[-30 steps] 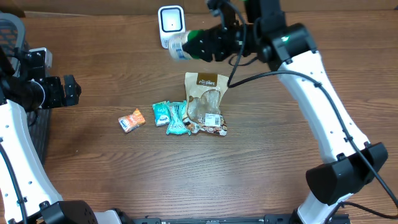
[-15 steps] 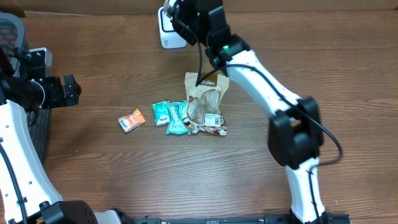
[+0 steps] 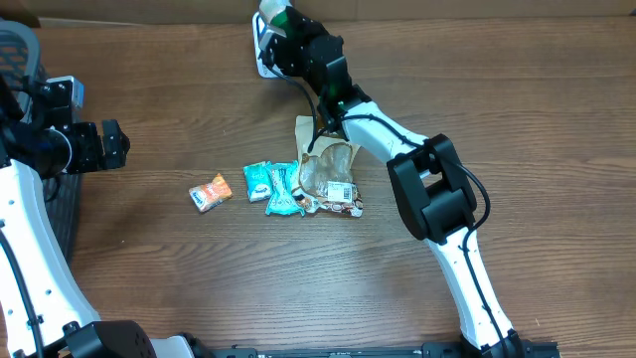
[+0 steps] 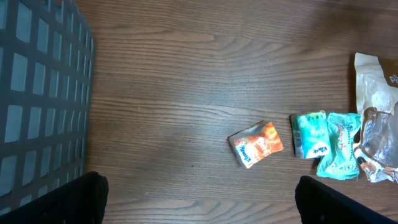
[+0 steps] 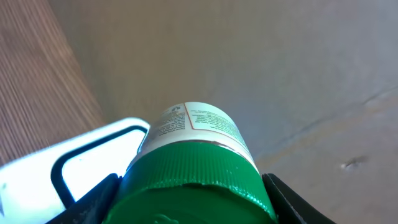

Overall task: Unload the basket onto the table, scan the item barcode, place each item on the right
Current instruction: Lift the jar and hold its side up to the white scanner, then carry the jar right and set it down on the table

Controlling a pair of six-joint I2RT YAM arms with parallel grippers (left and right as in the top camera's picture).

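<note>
Green-capped white bottle (image 5: pixel 193 163), white scanner (image 5: pixel 74 163), orange packet (image 4: pixel 255 144), teal packets (image 4: pixel 310 134), brown wood-grain table (image 4: pixel 186 68)

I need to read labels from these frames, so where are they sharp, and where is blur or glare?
Overhead: even light, sharp, but print on the brown bag is too small to read. Left wrist: orange packet crisp. Right wrist: the bottle is close, its green cap soft, label text small; the scanner face is washed out white.
</note>
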